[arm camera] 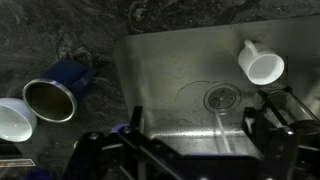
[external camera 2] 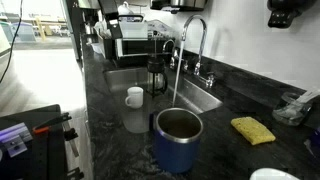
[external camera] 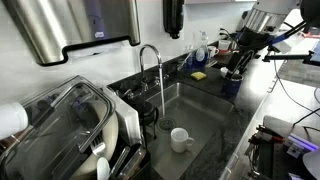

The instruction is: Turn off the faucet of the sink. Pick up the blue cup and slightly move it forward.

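The dark stone desk [external camera 2: 95, 135] takes up most of the scene, and set into it is the sink [arm camera: 170, 70], a deep steel basin with a white mug [arm camera: 262, 65] standing at its far right in the wrist view. At the back rim stands the faucet [external camera 2: 204, 45], and a thin thread of water [external camera 2: 177, 75] falls from its arched spout, so we judge the tap is not yet off. The gripper [arm camera: 195, 135] hangs above the basin with its jaws spread wide and nothing between them. The blue cup [external camera 2: 177, 138] stands upright on the desk just beside the sink, at the near end in the exterior view and left of the basin in the wrist view [arm camera: 55, 95]. A white cup [arm camera: 12, 118] sits close at its left, and we cannot tell whether they touch. We expect the blue cup to be rigid, fairly light if empty, and smooth enough to slip. Its body looks wide for the jaws, so we would pinch the rim, one finger inside and one outside, on the side away from the white cup. The handles [external camera 2: 198, 72] at the faucet's base are small, hard and probably wet. We would nudge one with a fingertip rather than squeeze it.
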